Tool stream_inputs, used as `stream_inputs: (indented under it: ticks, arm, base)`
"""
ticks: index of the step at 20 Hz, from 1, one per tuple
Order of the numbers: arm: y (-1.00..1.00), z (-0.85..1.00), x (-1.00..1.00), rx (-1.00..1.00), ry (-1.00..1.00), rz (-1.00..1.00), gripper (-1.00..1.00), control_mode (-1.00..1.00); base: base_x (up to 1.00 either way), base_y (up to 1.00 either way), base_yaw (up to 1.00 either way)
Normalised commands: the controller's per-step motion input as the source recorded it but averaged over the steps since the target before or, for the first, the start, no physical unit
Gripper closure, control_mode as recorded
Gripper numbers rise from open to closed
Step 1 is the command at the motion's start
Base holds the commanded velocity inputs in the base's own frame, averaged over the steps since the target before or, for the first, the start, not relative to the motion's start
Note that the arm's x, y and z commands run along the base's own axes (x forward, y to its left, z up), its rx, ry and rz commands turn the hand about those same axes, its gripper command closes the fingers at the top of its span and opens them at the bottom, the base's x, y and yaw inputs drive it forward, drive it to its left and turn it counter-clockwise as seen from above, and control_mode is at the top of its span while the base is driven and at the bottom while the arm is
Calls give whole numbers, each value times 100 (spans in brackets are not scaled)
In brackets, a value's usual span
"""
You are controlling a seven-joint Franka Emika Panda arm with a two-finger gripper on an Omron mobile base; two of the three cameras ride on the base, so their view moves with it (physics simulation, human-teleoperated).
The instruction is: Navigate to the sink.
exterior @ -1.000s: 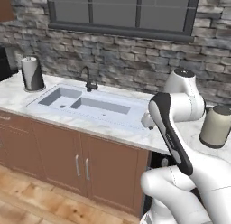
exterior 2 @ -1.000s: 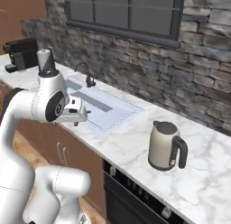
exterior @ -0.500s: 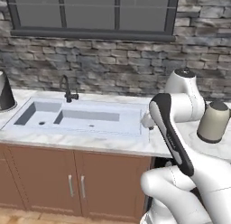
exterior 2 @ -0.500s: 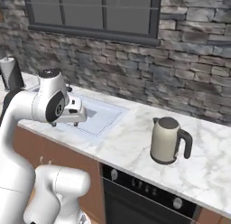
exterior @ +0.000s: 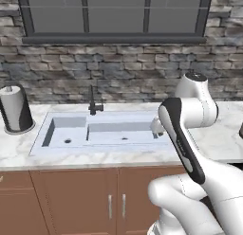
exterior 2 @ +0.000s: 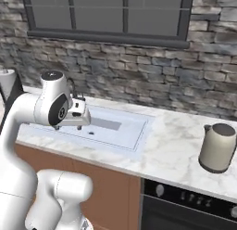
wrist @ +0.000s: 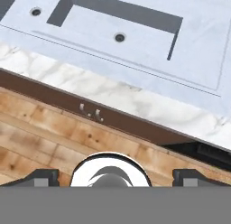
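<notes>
You had sink (exterior: 102, 132) ahead: fixed, rigid basin, nothing to grasp. Gripper (wrist: 115, 177) fingers stood apart, empty.

Pale grey-white sink (exterior: 102, 132), marbled counter (exterior: 19, 151)

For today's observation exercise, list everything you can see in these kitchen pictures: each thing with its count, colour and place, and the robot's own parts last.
sink: one, pale grey-white, two basins, set in the counter below the window
faucet: one, dark, behind the sink
paper towel holder: one, black and white, on the counter left of the sink
kettle: one, beige with dark base, on the counter right of the sink
counter: one, white marble
cabinets: brown, under the sink
oven: one, black, below the kettle
window: one, dark frame, in the stone wall
arm: one, white
pincer: one, dark tips apart, empty
</notes>
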Motion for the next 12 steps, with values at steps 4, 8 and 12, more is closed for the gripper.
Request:
stream_inputs:
  ticks: [4, 8, 12]
  arm:
    - [0, 0, 0, 0, 0, 0, -100, 100]
    - [0, 0, 0, 0, 0, 0, -100, 100]
    - [0, 0, 0, 0, 0, 0, -100, 100]
  base:
    - [33, 97, -23]
    - [45, 70, -19]
    - [53, 43, -17]
